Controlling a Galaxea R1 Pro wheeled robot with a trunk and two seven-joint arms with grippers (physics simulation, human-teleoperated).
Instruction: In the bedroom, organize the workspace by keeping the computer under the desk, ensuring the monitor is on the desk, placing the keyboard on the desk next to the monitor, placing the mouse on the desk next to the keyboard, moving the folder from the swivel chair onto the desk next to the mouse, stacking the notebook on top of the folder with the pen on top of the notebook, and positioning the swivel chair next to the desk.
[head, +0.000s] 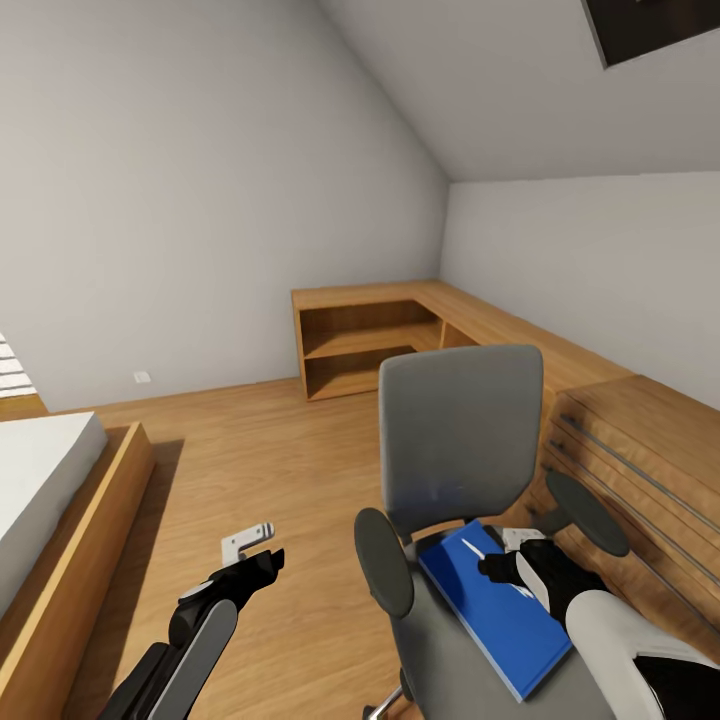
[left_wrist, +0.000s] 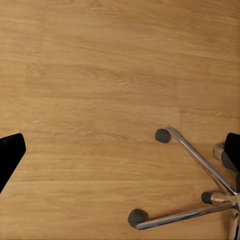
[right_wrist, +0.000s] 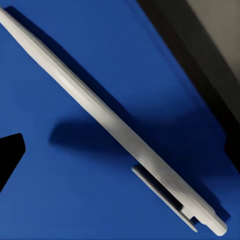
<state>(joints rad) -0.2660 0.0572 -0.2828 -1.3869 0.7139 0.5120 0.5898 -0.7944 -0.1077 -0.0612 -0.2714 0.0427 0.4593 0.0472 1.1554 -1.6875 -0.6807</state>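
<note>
The grey swivel chair stands in front of me in the bedroom, and its chrome star base appears in the left wrist view. On its seat lies the blue folder with a pale pen resting on top. My right gripper hovers open just above the folder, its fingers astride the pen on the blue cover. My left gripper is open over bare floor to the left of the chair. The desk, computer, monitor, keyboard, mouse and notebook are out of view.
A bed with a wooden frame is at the left. Low light-wood shelves run along the far wall, and a drawer unit sits close to the chair's right. Open wood floor lies between bed and chair.
</note>
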